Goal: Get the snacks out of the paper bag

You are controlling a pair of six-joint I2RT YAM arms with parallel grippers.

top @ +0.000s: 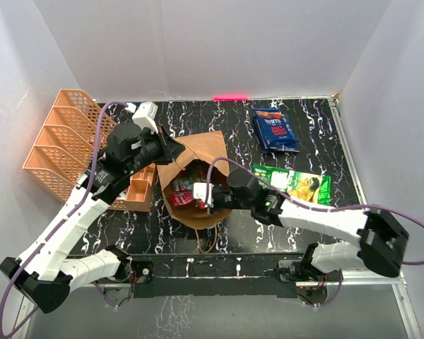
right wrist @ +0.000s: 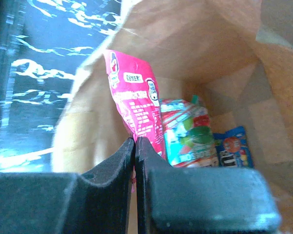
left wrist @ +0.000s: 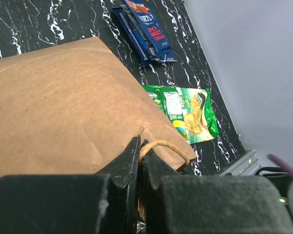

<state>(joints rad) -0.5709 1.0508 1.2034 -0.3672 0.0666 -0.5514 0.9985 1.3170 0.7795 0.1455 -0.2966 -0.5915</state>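
The brown paper bag lies in the middle of the table, its mouth towards the arms. My left gripper is shut on the bag's twisted handle at its rim. My right gripper is inside the bag's mouth, shut on the edge of a pink packet. Beside it in the bag are a red-green packet and a small blue packet. Out on the table lie dark blue bags and a green bag; both also show in the left wrist view, the blue bags and the green bag.
Orange mesh trays stand at the back left, with a small orange box next to the bag's left side. White walls close the table at the back and sides. A loose bag handle lies near the front edge.
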